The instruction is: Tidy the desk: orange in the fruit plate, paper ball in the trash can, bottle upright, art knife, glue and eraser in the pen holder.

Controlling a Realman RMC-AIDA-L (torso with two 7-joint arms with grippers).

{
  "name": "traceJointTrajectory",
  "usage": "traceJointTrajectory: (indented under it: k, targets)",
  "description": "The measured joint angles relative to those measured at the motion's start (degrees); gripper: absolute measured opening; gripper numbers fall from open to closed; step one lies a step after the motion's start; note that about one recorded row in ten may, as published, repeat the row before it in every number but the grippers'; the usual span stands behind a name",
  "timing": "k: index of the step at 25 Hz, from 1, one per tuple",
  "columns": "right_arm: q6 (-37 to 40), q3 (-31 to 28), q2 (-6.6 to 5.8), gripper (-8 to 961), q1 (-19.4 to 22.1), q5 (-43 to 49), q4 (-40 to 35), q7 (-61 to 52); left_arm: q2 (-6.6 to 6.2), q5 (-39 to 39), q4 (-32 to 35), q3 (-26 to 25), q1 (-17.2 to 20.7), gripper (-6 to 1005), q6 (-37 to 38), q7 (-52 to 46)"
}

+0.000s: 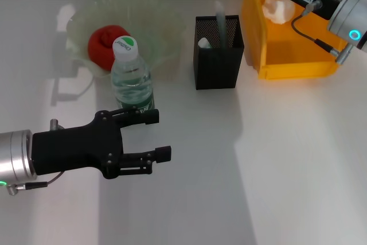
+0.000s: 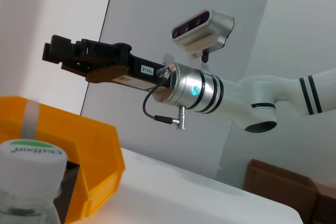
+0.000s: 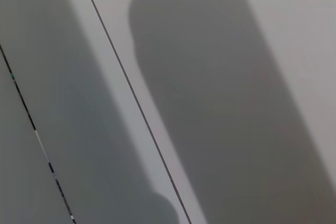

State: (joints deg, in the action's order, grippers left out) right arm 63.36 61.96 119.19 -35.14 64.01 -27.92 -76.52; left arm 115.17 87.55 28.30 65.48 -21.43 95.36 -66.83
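The clear water bottle (image 1: 132, 78) with a white and green cap (image 2: 30, 155) stands upright in front of the fruit plate (image 1: 155, 12). The orange (image 1: 104, 44), reddish in colour, lies in that pale green plate. My left gripper (image 1: 159, 135) is open on the near side of the bottle, nothing between its fingers, its far finger (image 1: 140, 116) at the bottle's base. The paper ball (image 1: 277, 8) lies in the yellow trash can (image 1: 287, 64). My right gripper (image 2: 52, 52) hovers above the pen holder. The black mesh pen holder (image 1: 218, 61) holds a pale stick (image 1: 219, 20) and a small white piece (image 1: 204, 42); which is art knife, glue or eraser I cannot tell.
The white desk (image 1: 287, 170) stretches to the right and front. Beyond the desk's right side a brown cardboard box (image 2: 283, 187) sits on the floor. The right wrist view holds only grey wall panels and shadow.
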Motion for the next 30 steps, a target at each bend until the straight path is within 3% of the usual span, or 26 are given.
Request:
traceJointTrajectory:
  k: [9, 12, 16, 17, 18, 21, 22, 26, 30]
  targets:
    - [3.8, 0.0, -0.45, 447, 1.2, 0.8, -0.9, -0.5, -0.22, -0.1, 0.0, 0.0, 0.0, 827, 0.2, 0.0]
    - [10.7, -0.3, -1.51, 567, 4.9, 4.7, -5.9, -1.6, -0.22, -0.2, 0.3, 0.0, 0.0, 827, 0.5, -0.2]
    - [19.3, -3.3, -1.27, 668, 12.2, 15.3, -18.1, -9.0, -0.32, -0.4, 0.5, -0.2, 0.0, 827, 0.9, -0.3]
    - [25.6, -6.8, -1.18, 693, 14.9, 20.0, -22.2, -11.8, -0.48, -0.3, 0.5, -0.6, 0.1, 827, 1.3, -0.4]
    - [25.6, -6.8, -1.18, 706, 14.9, 20.0, -22.2, -11.8, -0.48, -0.3, 0.5, -0.6, 0.1, 827, 1.3, -0.4]
    - [40.9, -15.1, -1.6, 747, 16.1, 27.3, -22.6, -13.0, -0.8, -0.2, 0.5, -1.0, 0.1, 827, 2.0, -0.5]
    - [50.0, -19.5, -1.88, 760, 16.2, 31.9, -21.1, -12.0, -0.98, -0.1, 0.5, -1.1, 0.1, 827, 2.2, -0.5]
    - [56.4, -21.2, -2.08, 814, 16.7, 37.6, -17.9, -8.9, -1.93, -0.1, 0.5, -1.3, -0.1, 827, 3.0, -0.6]
    - [57.5, -21.3, -1.79, 827, 17.5, 39.4, -13.5, -4.8, -2.85, 0.0, 0.5, -1.3, -0.4, 827, 3.6, -0.9]
